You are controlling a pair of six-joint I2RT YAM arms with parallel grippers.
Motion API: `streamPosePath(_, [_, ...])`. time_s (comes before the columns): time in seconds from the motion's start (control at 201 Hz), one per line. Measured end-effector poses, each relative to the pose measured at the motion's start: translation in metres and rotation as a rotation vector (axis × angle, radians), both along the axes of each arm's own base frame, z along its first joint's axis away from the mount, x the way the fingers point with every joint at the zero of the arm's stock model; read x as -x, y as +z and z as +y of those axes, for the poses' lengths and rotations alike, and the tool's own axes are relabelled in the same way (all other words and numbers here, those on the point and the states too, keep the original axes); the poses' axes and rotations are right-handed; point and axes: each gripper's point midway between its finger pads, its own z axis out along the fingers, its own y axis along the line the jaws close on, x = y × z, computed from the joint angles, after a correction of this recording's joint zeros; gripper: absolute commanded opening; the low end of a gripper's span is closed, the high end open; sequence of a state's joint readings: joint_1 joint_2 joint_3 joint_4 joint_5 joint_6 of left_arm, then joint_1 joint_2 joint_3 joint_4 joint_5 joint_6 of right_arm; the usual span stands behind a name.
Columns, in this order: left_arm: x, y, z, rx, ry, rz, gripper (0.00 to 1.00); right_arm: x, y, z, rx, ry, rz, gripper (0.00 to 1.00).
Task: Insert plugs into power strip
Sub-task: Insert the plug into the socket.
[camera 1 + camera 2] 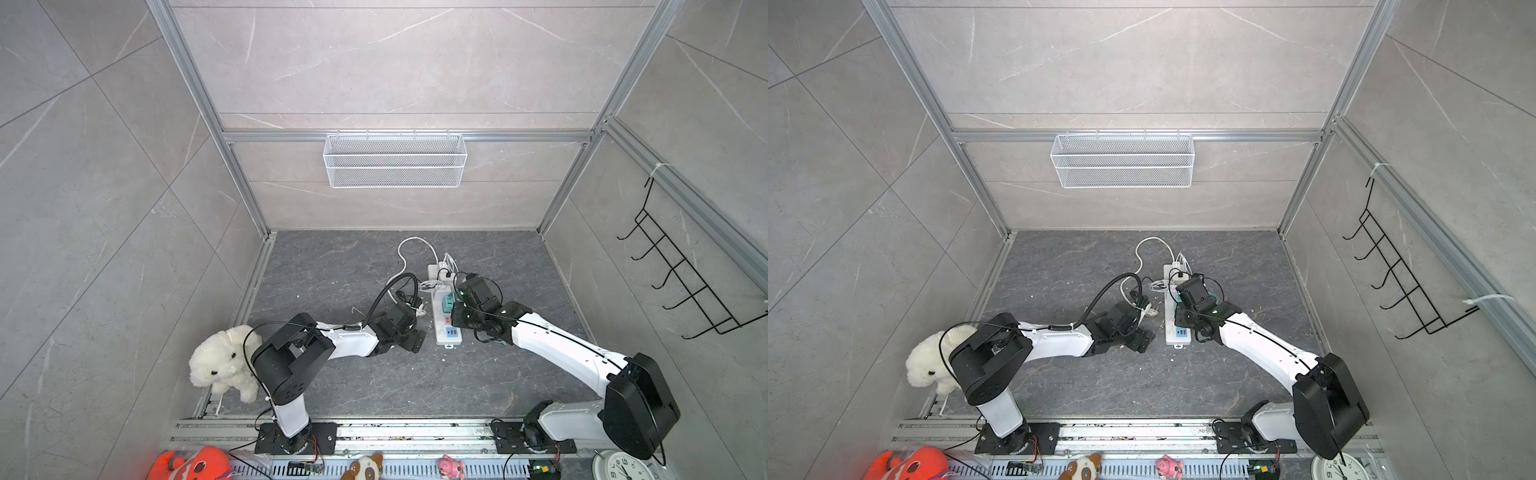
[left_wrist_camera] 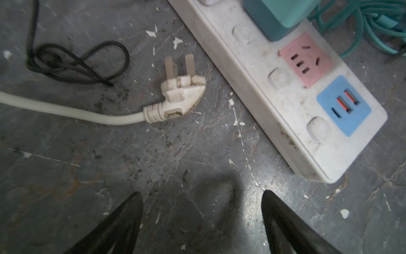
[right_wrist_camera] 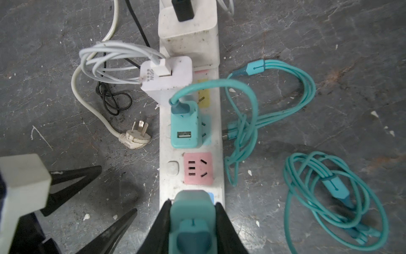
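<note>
Dark grey marbled worktop (image 1: 353, 374), dusty; left jaws spread wide and empty, hovering low. Pronged white cord plug (image 2: 182, 92) lies ahead of them, long white plastic power strip (image 2: 259, 55) at their side, probably waiting to steady it; right jaws clenched on teal blocky charger adapter (image 3: 193, 211), poised over the strip's end. Free pink socket (image 3: 198, 168) just ahead, second teal adapter (image 3: 185, 127) already seated beyond.

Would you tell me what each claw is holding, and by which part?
The right claw grips a teal plug by its two opposite sides. The left claw is open and holds nothing.
</note>
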State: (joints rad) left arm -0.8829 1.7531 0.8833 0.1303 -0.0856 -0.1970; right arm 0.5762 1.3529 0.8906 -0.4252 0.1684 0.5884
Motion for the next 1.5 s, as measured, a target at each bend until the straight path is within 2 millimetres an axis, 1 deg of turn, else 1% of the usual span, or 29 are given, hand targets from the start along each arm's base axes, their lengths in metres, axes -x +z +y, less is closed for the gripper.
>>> streamPosePath(0.095, [-0.009, 0.015, -0.007, 0.017, -0.002, -0.041, 0.87, 0.000, 0.001, -0.001, 0.012, 0.004, -0.005, 0.09])
streamPosePath(0.249, [-0.016, 0.034, -0.013, 0.045, -0.006, -0.077, 0.87, -0.003, 0.005, 0.000, 0.017, 0.014, -0.016, 0.08])
streamPosePath(0.433, [-0.016, 0.038, -0.014, 0.051, -0.007, -0.085, 0.87, -0.003, 0.001, 0.001, 0.028, 0.021, -0.006, 0.08])
streamPosePath(0.547, [-0.019, 0.043, -0.017, 0.062, -0.008, -0.089, 0.87, -0.004, 0.004, 0.001, 0.028, 0.023, -0.007, 0.08])
streamPosePath(0.612, [-0.027, 0.051, -0.027, 0.082, -0.010, -0.100, 0.87, -0.005, 0.007, 0.002, 0.028, 0.020, -0.012, 0.08])
streamPosePath(0.692, [-0.043, 0.065, -0.050, 0.143, -0.022, -0.128, 0.86, -0.007, 0.010, 0.001, 0.030, 0.017, -0.019, 0.08])
streamPosePath(0.761, [-0.052, 0.075, -0.067, 0.188, -0.038, -0.146, 0.86, -0.007, 0.010, 0.001, 0.033, 0.015, -0.020, 0.08])
streamPosePath(0.801, [-0.055, 0.079, -0.072, 0.205, -0.043, -0.157, 0.87, -0.006, 0.010, 0.002, 0.034, 0.017, -0.021, 0.08])
streamPosePath(0.871, [-0.059, 0.085, -0.075, 0.220, -0.042, -0.173, 0.87, -0.005, 0.010, 0.003, 0.034, 0.018, -0.021, 0.08])
streamPosePath(1.015, [-0.067, 0.091, -0.073, 0.236, -0.030, -0.190, 0.87, -0.004, 0.008, 0.008, 0.043, 0.032, -0.020, 0.08])
streamPosePath(1.125, [-0.074, 0.090, -0.064, 0.236, -0.008, -0.200, 0.87, -0.006, -0.002, 0.013, 0.070, 0.046, -0.007, 0.08])
streamPosePath(1.264, [-0.071, 0.080, -0.042, 0.207, 0.022, -0.195, 0.86, -0.009, -0.014, 0.021, 0.100, 0.068, 0.009, 0.07])
streamPosePath(1.389, [-0.065, 0.073, -0.022, 0.182, 0.049, -0.192, 0.87, -0.015, -0.013, 0.031, 0.113, 0.081, -0.002, 0.07])
streamPosePath(1.498, [-0.061, 0.075, -0.011, 0.170, 0.067, -0.204, 0.87, -0.016, -0.009, 0.034, 0.118, 0.088, -0.017, 0.07])
